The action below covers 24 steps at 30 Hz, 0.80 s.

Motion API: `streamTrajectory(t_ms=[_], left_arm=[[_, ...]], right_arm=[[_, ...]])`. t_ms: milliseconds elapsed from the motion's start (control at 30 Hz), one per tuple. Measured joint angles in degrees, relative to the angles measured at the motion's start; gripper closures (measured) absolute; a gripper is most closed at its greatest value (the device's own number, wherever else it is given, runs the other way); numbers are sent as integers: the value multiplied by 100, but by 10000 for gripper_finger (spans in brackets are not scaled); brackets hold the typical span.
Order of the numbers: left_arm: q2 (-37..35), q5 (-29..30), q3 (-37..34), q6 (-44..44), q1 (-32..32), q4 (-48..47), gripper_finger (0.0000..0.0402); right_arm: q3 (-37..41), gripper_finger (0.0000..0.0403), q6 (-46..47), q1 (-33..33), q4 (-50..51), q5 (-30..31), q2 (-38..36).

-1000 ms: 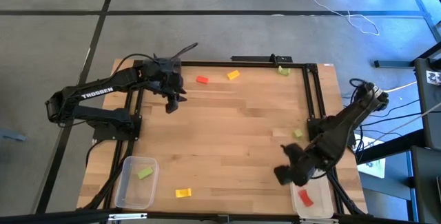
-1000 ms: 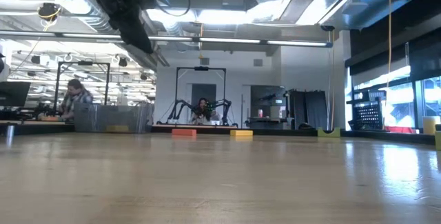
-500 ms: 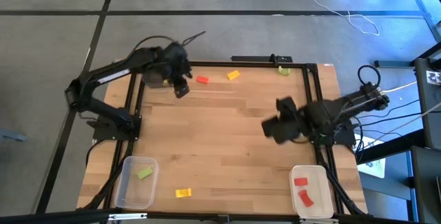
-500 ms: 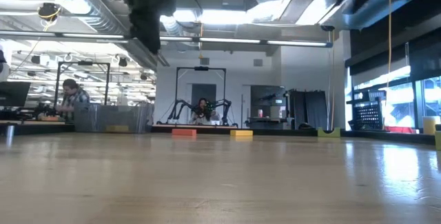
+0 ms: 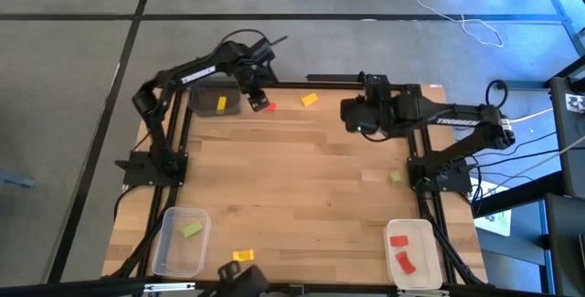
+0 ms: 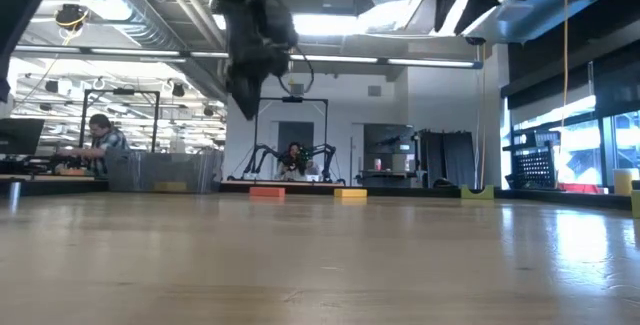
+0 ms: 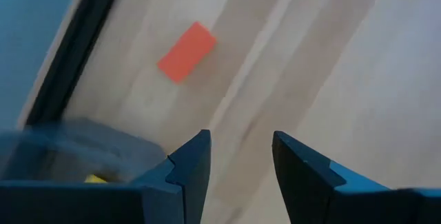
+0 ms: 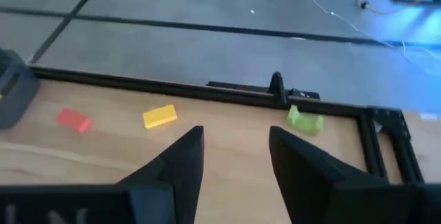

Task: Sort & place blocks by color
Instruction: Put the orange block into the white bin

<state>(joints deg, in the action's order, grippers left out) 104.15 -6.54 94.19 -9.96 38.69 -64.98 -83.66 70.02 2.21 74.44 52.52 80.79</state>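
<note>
both arms are swinging toward the desk's far edge since the earlier frame: the left gripper (image 5: 255,94) is now hanging over the far left corner, the right gripper (image 5: 355,114) reaching over the far edge's middle from the near right corner it was over.

sorting is looking partly done. two red blocks are lying in the clear bin (image 5: 410,252) at the near right corner, a green one in the clear bin (image 5: 180,240) at the near left, a yellow one in the dark bin (image 5: 215,102) at the far left corner.

red block (image 7: 187,52) is lying loose just ahead of the left fingers, which are standing apart, holding nothing.

right fingers are also apart and empty, pointing between the yellow block (image 8: 159,116) and green block (image 8: 304,120) along the far edge.
</note>
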Motion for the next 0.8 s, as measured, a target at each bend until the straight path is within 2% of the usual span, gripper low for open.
streamTrajectory(t_ms=[367,500,800], left_arm=[[750,-17,11,-3563,-43,555,254],[1022,12,11,-3785,-36,1009,254],[1502,126,11,-3976,13,1299,254]], right_arm=[[0,238,-2751,676,-1925,-367,2],[0,238,-3274,812,-2116,-465,2],[0,238,-3473,1014,-2104,-472,2]])
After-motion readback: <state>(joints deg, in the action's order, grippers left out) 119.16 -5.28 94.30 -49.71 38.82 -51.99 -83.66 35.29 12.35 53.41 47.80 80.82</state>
